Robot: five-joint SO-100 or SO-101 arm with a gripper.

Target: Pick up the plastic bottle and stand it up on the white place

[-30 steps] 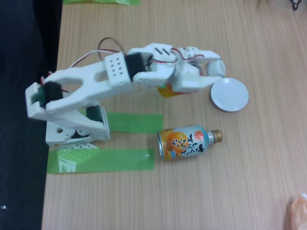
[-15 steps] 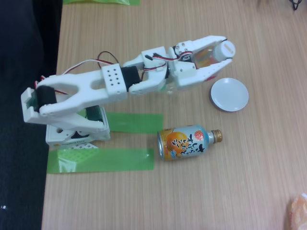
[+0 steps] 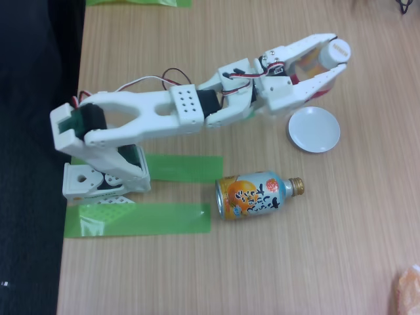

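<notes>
The clear plastic bottle [image 3: 323, 58] with its white cap shows between the fingers of my white gripper [image 3: 338, 54], which is shut on it. The bottle is lifted off the table and tilted, cap toward the upper right of the fixed view; its lower part is hidden by the gripper. The white place [image 3: 314, 129], a small round disc, lies flat on the table just below and slightly left of the held bottle, with nothing on it.
An orange and light-blue bottle-can [image 3: 257, 195] with a gold cap lies on its side below the disc. Green tape strips [image 3: 138, 218] sit by the arm's base [image 3: 98, 184]. The table's left edge drops to a dark floor. An orange object [image 3: 408, 289] sits at the lower right corner.
The arm has risen and stretched toward the upper right, carrying the bottle from low beside the disc to above it. The disc and the can have not moved.
</notes>
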